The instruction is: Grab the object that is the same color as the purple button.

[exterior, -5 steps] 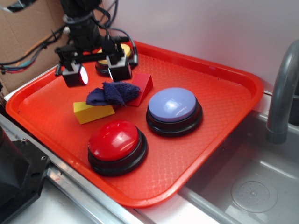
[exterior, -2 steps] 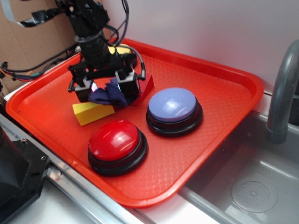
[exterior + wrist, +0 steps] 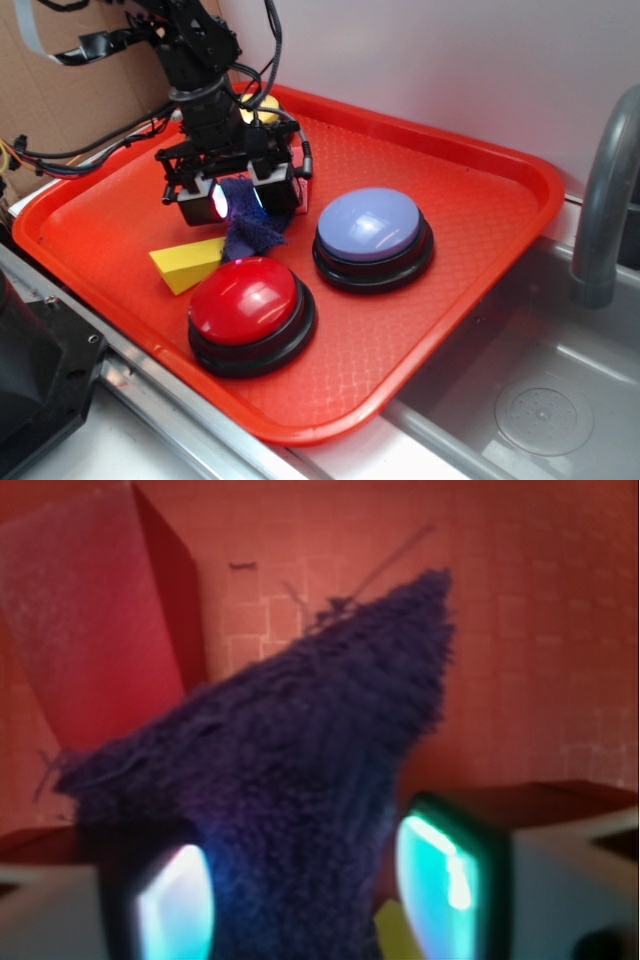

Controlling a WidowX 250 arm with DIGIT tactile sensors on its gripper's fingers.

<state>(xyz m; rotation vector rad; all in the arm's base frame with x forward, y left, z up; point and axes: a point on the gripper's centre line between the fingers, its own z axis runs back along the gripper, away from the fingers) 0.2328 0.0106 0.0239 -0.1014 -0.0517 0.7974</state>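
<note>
I judge the grab done: my gripper (image 3: 238, 200) pinches the purple terry rag (image 3: 250, 230) between its pads, lying just left of the lavender button (image 3: 370, 225), leaving only a clean lift.

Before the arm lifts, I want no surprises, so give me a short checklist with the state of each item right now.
1. Right target: the gripper is shut on the purple rag, which matches the purple button: ok.
2. Grip: in the wrist view, rag bunched between both fingers: ok.
3. Rag clear of the tray: no; its lower end lies on it, close to the red button.
4. Yellow wedge not caught in the rag: cannot tell, it lies right against the rag.
5. Red wedge free of the rag: cannot tell, they overlap in view.
</note>
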